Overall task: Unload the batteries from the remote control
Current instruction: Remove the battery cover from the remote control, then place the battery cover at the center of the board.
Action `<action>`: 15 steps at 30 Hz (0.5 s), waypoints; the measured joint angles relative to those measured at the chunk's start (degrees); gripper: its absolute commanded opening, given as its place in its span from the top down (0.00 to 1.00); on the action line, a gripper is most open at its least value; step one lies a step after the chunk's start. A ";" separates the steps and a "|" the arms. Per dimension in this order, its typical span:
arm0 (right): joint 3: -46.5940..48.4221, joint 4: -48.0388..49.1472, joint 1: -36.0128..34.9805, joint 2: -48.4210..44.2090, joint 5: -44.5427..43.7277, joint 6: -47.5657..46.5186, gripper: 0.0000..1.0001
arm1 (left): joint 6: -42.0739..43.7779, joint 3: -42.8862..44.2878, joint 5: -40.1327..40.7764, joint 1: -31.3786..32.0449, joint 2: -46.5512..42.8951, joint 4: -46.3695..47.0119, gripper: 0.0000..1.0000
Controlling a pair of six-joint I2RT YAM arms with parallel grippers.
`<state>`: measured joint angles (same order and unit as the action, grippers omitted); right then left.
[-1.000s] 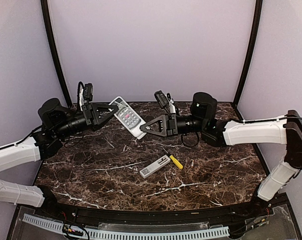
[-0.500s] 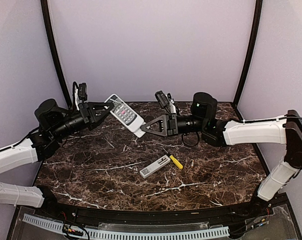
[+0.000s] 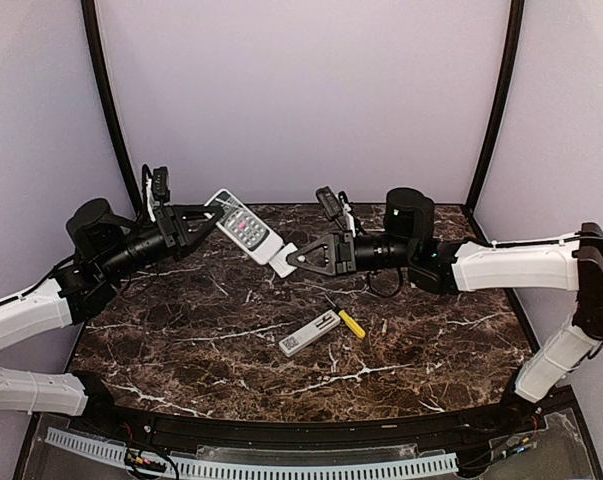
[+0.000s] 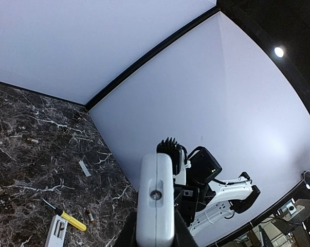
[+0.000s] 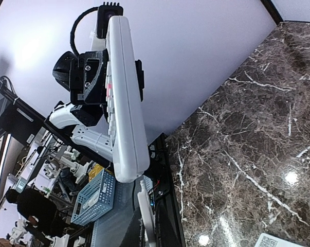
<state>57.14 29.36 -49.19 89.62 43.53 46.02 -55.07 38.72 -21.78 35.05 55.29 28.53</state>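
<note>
My left gripper is clamped on the upper end of the white remote control and holds it in the air over the back of the dark marble table. The remote control slants down toward my right side, keypad facing up. In the left wrist view I see its end head-on, rising between my fingers.

My right gripper is closed at the lower end of the remote control, pinching a small flat white piece. In the right wrist view this piece shows edge-on as a thin white strip between my fingers.

Below and nearer my bases, well apart from both grippers, a yellow-handled screwdriver lies on the table. Just beside it is a flat white-and-grey rectangular piece with a printed label.

One small dark battery lies on the table just beside the yellow handle. Another tiny cylinder lies farther off; it is too small to name surely. The back of the remote control is hidden, so I cannot tell whether cells are inside.
</note>
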 measured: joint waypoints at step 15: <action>-3.19 -26.56 7.80 -19.21 -27.41 -8.11 1.00 | 21.53 14.69 5.16 -2.47 -6.01 -30.14 1.00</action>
<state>53.95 2.81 -41.39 70.41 16.12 37.91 -33.54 53.41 -16.62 32.58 49.28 -1.61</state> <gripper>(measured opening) 0.034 0.179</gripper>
